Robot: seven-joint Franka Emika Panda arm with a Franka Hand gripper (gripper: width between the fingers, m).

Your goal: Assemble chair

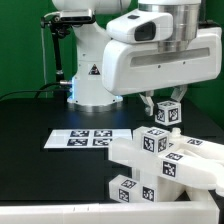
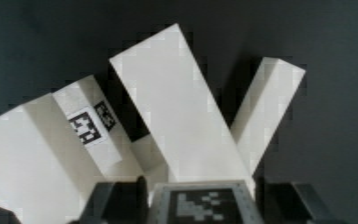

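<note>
My gripper (image 1: pixel 165 106) hangs at the exterior view's right, shut on a white tagged chair piece (image 1: pixel 166 114) held above the other parts. In the wrist view the black fingers (image 2: pixel 119 202) clamp a tagged block (image 2: pixel 202 203), the gripper (image 2: pixel 202 208) closing on it from both sides. Two long white bars (image 2: pixel 172 95) lie below the held piece in a V. Below lie more white chair parts: a tagged block (image 1: pixel 154 141), a flat slab (image 1: pixel 195 165) and a small tagged cube (image 1: pixel 123 188). A tagged slab (image 2: pixel 43 150) shows beside the bars.
The marker board (image 1: pixel 88 138) lies flat on the black table at the exterior view's left of the parts. The robot's white base (image 1: pixel 92 70) stands behind it, with a black stand and cables (image 1: pixel 50 55) at the back left.
</note>
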